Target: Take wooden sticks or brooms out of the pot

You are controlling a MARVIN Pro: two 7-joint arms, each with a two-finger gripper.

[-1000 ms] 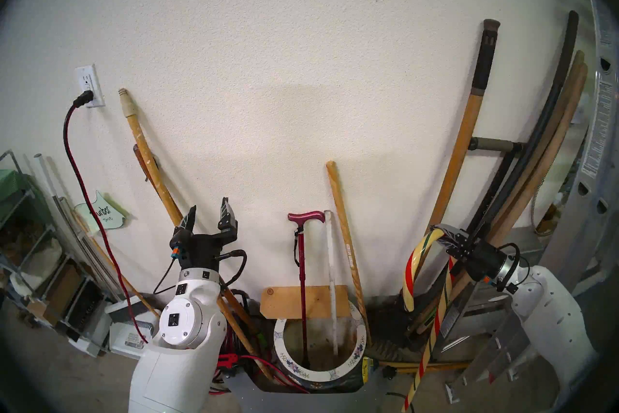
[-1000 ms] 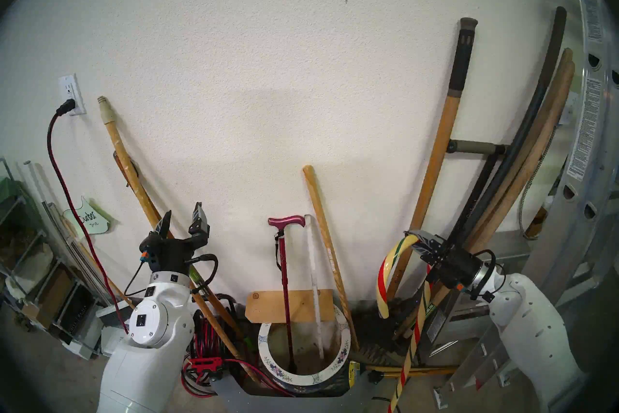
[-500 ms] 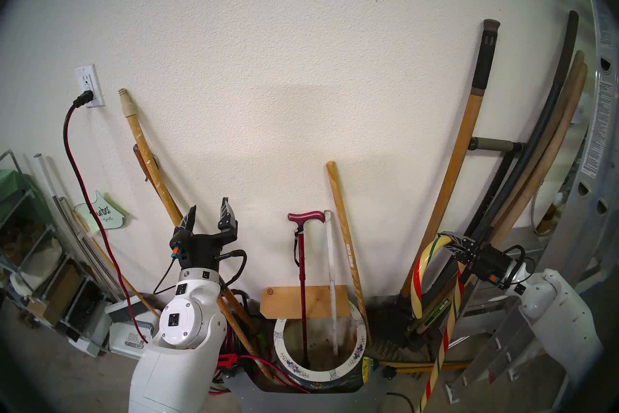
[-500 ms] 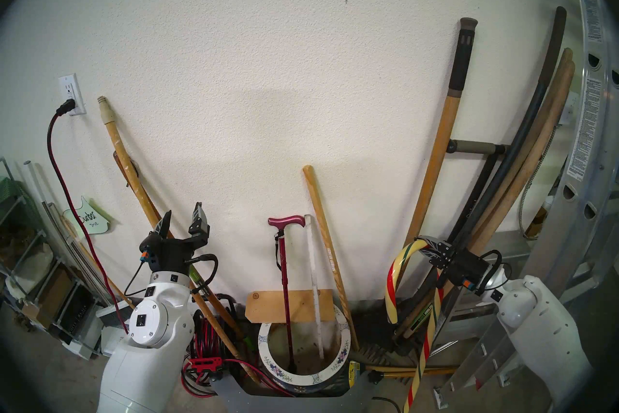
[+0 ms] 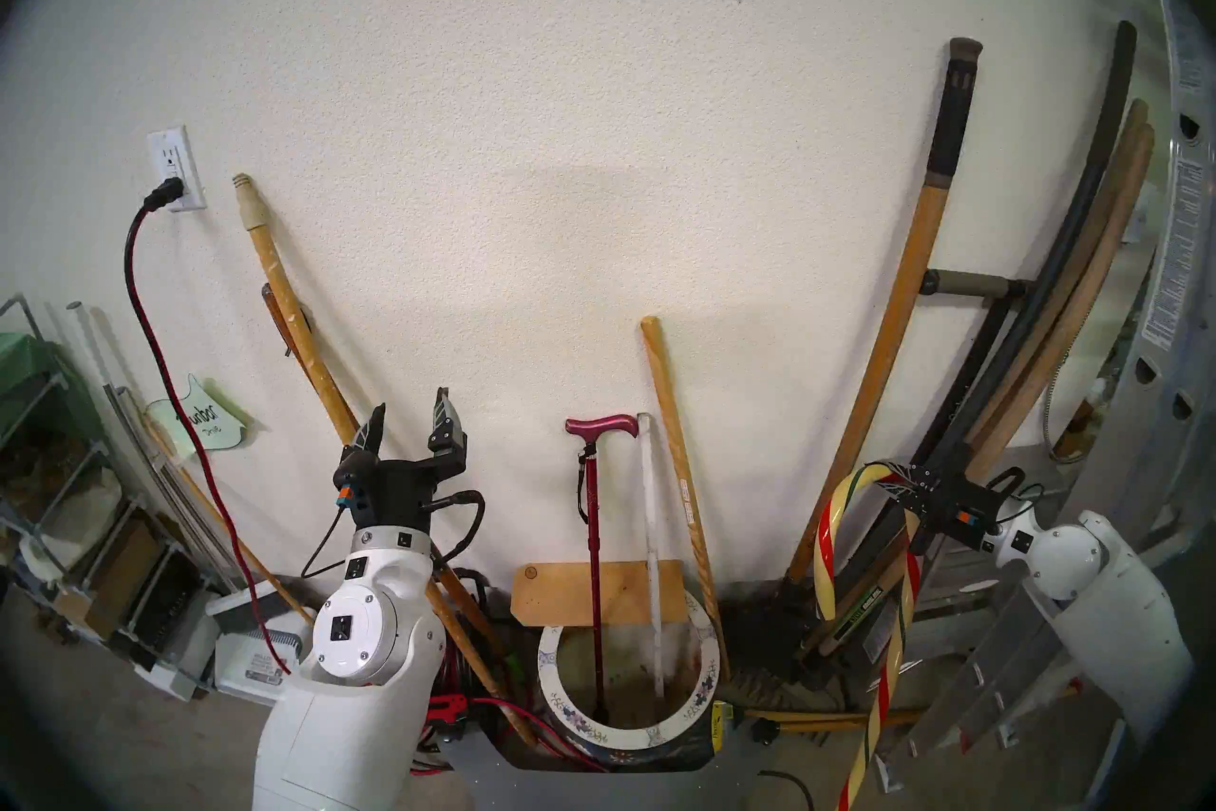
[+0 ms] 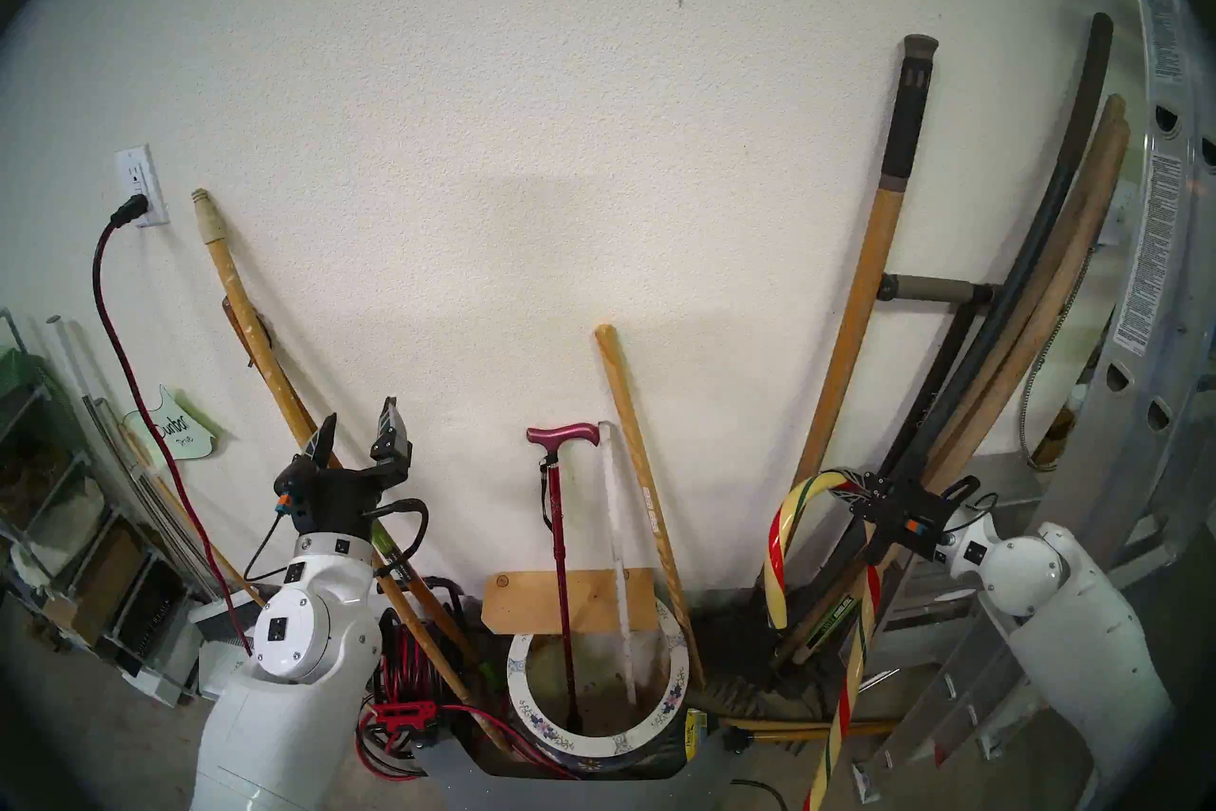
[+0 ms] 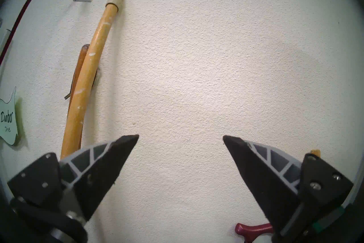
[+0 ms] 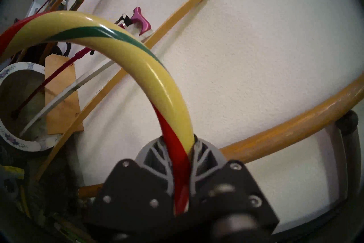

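Now the candy-cane stick (image 5: 889, 625), cream w/ red and green spiral stripes, is hanging outside the pot (image 5: 628, 740), to the pot's right, in front of the leaning tool handles (image 5: 875, 368). Its shaft is sitting further right and more upright than a sec ago, and the hook has shifted right with it. The right gripper (image 5: 903, 477) is clamping the top of the hook, jaws closed on it; in the right wrist view the fingers (image 8: 157, 154) are pinching the red-striped part of the curve. That wrist is now rolled differently vs. before, and the white forearm is sitting further toward the right edge.

Still standing in the pot: the magenta cane (image 5: 595, 553) w/ T-handle, and just beside it the white slat (image 5: 653, 553), both leaning back on the wall. The left gripper (image 5: 411, 418) is holding where it was, raised left of the pot, jaws spread wide, gripping nothing.

The stick's lower end is running off the bottom of both head views, so where its tip sits can't be told. The pot's near side is partly cut by a grey panel (image 5: 592, 790). The right wrist view is blurred low down.

Writing: a pale green wall sign (image 7: 7, 120) is reading "Dunbar Drive". Ladder (image 5: 1178, 237) labels at far right are too small to read.
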